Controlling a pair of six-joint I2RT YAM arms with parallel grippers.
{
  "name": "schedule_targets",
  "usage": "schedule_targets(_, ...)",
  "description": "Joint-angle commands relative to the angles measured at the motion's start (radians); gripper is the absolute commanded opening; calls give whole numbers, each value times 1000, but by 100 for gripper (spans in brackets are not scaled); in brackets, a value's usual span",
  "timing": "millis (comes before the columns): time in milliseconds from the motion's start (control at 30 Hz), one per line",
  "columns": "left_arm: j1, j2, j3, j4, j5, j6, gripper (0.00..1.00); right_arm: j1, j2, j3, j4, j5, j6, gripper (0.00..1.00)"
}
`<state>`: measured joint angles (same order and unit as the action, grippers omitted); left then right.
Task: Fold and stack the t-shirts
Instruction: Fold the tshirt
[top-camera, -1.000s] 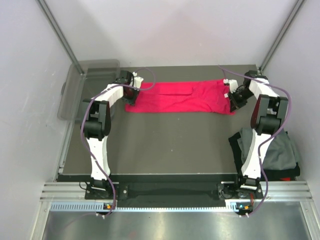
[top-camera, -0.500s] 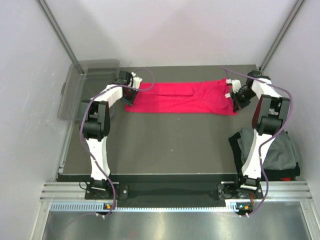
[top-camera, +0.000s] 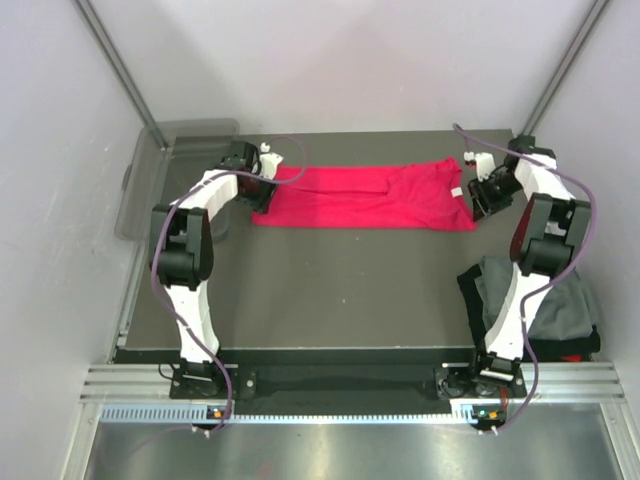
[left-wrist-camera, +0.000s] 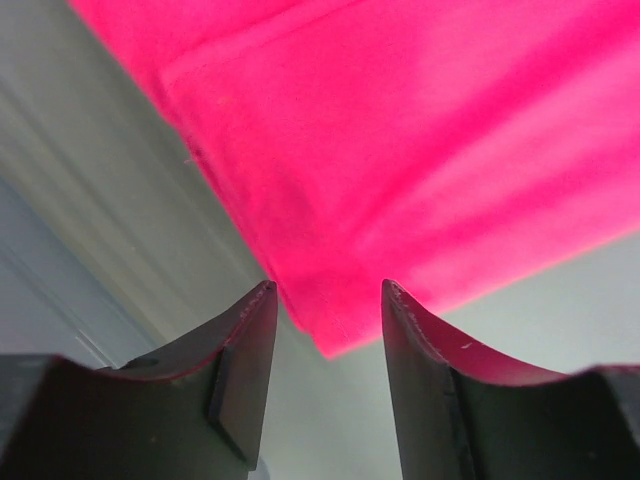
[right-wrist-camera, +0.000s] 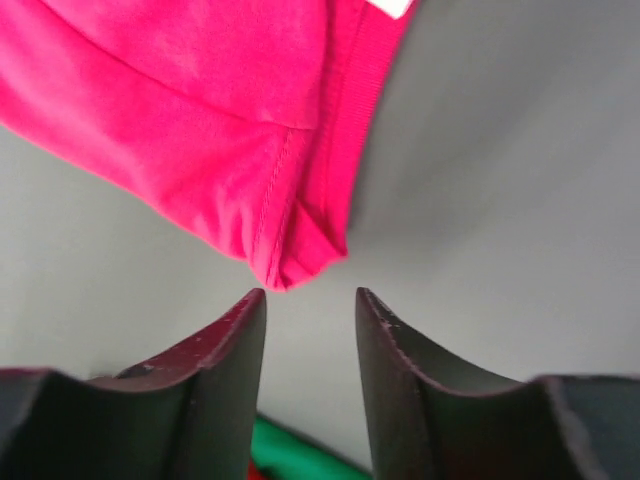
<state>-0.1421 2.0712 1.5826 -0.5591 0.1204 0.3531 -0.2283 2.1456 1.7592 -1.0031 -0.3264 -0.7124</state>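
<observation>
My left gripper (left-wrist-camera: 325, 290) is standing parted, gripping nothing, just off the left corner of the red t-shirt (top-camera: 370, 195) — my right gripper (right-wrist-camera: 310, 292) is gaping empty off its right corner. Bare table (top-camera: 330, 290) is lying open along its near edge — dark t-shirts (top-camera: 560, 310) are sitting near-right of it.

The spread t-shirt (top-camera: 365, 197) lies across the far surface (top-camera: 330, 280), between my left claw (left-wrist-camera: 325, 300) and right claw (right-wrist-camera: 310, 292); folded t-shirts (top-camera: 570, 305) sit near-right, a bin (top-camera: 150, 190) far-left.

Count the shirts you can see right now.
At least 4 visible: the red shirt spread flat at the far side, and a grey shirt atop a black shirt, plus a green one, piled at the near right. More may be hidden in that pile.
</observation>
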Motion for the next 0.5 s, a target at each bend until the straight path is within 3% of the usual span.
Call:
schedule_targets(0,-16,-164,10,-1,160,72,52,-17,-140,13,23,-49,16,42)
schedule_targets(100,-20,-189,57,-62,192,81,52,-17,-147,20,90,-95,79,45)
schedule_targets(233,-27,-178,99,-156,243,72,52,-8,-40,124,93,-151,137,46)
schedule_targets(467,-53,-255,-88,-82,194,67,51,0,123,296,115,-260,228,51)
